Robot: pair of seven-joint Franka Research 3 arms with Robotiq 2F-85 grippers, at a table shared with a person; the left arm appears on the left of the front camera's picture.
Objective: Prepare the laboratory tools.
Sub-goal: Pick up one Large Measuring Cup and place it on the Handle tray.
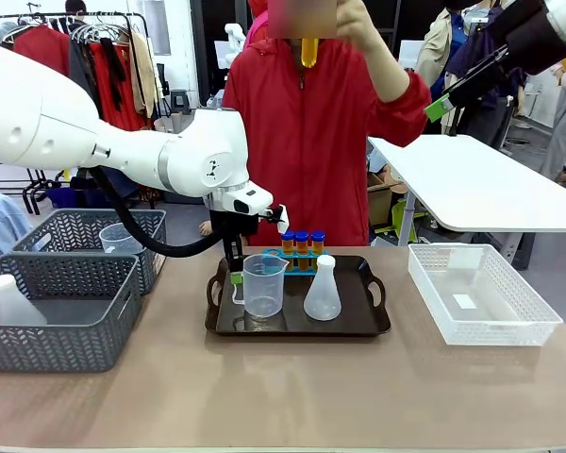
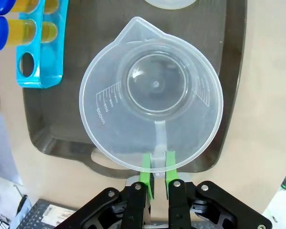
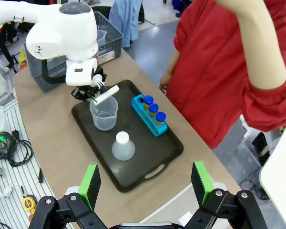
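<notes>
A clear measuring jug [image 1: 262,284] stands on the left of a dark tray [image 1: 297,327]. My left gripper [image 1: 234,275] is shut on the jug's handle at the rim; in the left wrist view its green pads [image 2: 146,174] pinch the handle of the jug [image 2: 152,90]. A translucent conical flask [image 1: 322,291] stands upright right of the jug. Behind them a blue rack [image 1: 302,253] holds three orange blue-capped tubes [image 1: 302,241]. The person in red holds another orange tube [image 1: 308,49] up high. My right gripper [image 3: 145,183] hangs open high over the table, its jaws wide apart.
Two grey mesh baskets [image 1: 61,326] stand at the left, holding another flask [image 1: 11,302] and a clear cup [image 1: 121,238]. A white lattice bin [image 1: 481,294] sits at the right. The bare table front lies below the tray. A white table [image 1: 491,184] stands behind.
</notes>
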